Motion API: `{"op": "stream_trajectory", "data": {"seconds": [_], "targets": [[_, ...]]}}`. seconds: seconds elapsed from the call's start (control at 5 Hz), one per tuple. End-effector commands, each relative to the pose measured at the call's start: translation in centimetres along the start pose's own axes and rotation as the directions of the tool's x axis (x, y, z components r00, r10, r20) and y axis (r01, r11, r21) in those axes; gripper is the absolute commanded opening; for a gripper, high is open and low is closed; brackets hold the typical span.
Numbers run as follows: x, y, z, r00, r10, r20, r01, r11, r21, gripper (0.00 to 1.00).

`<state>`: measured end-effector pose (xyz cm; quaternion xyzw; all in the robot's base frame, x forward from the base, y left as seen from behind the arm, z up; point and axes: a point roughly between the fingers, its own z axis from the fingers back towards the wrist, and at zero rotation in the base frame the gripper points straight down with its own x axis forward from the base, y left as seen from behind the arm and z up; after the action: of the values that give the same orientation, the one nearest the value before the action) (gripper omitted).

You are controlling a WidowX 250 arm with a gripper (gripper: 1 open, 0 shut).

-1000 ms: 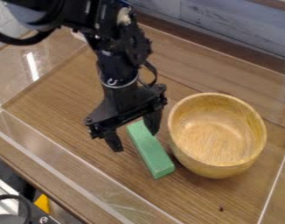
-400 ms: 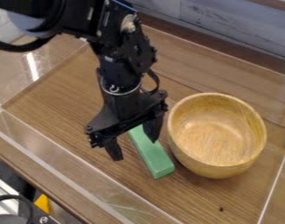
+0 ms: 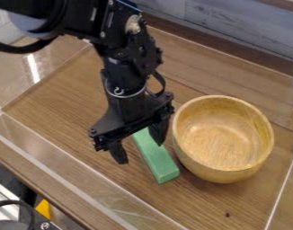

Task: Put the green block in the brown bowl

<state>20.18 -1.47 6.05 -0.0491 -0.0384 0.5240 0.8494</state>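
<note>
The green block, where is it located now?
In the camera view, the flat bright green rectangular block lies on the brown wooden table, just left of the round light-brown wooden bowl, partly behind the black claw.

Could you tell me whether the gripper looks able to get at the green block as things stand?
Probably yes: the gripper is open right over the green block, and the brown bowl sits beside it.
</note>
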Motion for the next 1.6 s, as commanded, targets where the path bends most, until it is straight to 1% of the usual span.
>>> {"op": "stream_trajectory", "data": {"seconds": [0.0,0.2,0.4,0.6,0.8,1.2,1.4], "targets": [[0.0,-1.2,-1.0,1.0,0.014,0.015,-0.014,1.0,-0.027,1.0],[-0.3,-1.5,-2.7,0.999,0.035,0.015,-0.034,0.999,-0.024,1.0],[-1.2,-1.5,-3.4,0.999,0.044,0.014,-0.044,0.999,-0.022,0.0],[-2.1,-1.6,-3.1,0.999,0.049,0.015,-0.048,0.999,-0.018,0.0],[-3.0,-1.6,-2.4,0.999,0.049,0.018,-0.049,0.999,-0.008,0.0],[-2.1,-2.0,-0.7,0.999,0.028,0.02,-0.029,1.0,0.003,0.0],[-1.8,-2.1,0.8,1.0,0.001,0.019,-0.001,1.0,0.007,0.0]]}}
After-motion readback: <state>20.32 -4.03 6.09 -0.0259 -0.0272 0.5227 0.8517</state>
